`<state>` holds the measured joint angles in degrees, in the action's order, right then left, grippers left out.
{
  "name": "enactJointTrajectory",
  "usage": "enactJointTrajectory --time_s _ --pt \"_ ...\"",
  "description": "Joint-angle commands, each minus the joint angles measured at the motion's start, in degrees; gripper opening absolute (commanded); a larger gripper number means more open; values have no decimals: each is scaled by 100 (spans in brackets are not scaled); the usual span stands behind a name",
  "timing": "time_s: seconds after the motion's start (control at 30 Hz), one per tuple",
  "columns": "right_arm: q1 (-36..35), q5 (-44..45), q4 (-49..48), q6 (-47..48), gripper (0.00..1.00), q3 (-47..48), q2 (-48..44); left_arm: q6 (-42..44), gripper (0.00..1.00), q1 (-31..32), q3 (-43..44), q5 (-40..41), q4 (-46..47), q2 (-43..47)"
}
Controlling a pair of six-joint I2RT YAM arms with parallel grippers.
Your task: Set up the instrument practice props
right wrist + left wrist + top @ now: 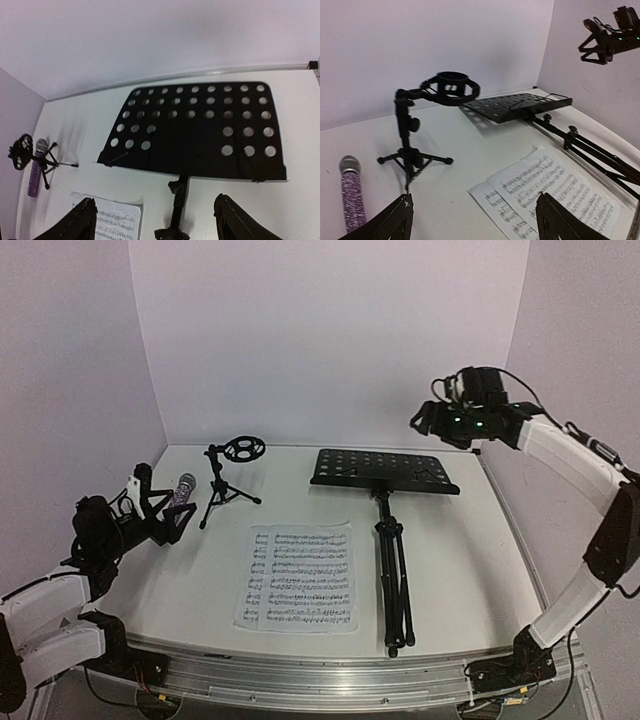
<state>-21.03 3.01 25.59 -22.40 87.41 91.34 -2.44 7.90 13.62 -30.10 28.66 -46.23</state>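
The black music stand lies flat on the table, with its perforated tray (pixel 385 472) at the far end and its folded legs (pixel 398 615) toward me. Two overlapping white sheet-music pages (pixel 300 577) lie left of its pole. The small mic stand (pixel 222 485) is upright, its ring holder (pixel 244 449) empty. The glittery purple microphone (pixel 183 490) lies on the table just left of it. My left gripper (pixel 172 508) hovers well above the table near the microphone, open and empty (pixel 475 200). My right gripper (pixel 440 422) hangs high above the tray's right end, open and empty (pixel 155 200).
White walls enclose the table on the left, back and right. A metal rail (pixel 330 680) runs along the near edge between the arm bases. The stand's pole (pixel 585 150) stretches across the right half of the tabletop.
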Motion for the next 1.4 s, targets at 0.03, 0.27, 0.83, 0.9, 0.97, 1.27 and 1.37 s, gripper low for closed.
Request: enactJointTrajectory --time_s 0.03,0.27,0.83,0.9,0.97,1.27,1.37 --pt "-744 1062 1977 -506 78 910 1182 -218 83 820 728 11 -1215 -504" --pt "-916 873 2607 -627 73 1809 2541 -336 83 1658 1255 364 -735 -1578" --pt "-1165 1356 2663 -913 43 2374 3978 -248 85 1917 1545 879 -15 -2637" --pt "-1166 1511 2652 -964 41 2346 4068 -290 85 1917 1545 941 -47 -2661" --pt "-1166 1588 2628 -946 40 2385 4208 -317 85 1917 1535 952 -50 -2657" --pt "-1149 1689 2382 -1036 28 2342 4617 -337 85 1917 1498 1033 -76 -2599" --pt "-1116 1721 2304 -1083 11 2306 4614 -324 85 1917 1499 1033 -114 -2560"
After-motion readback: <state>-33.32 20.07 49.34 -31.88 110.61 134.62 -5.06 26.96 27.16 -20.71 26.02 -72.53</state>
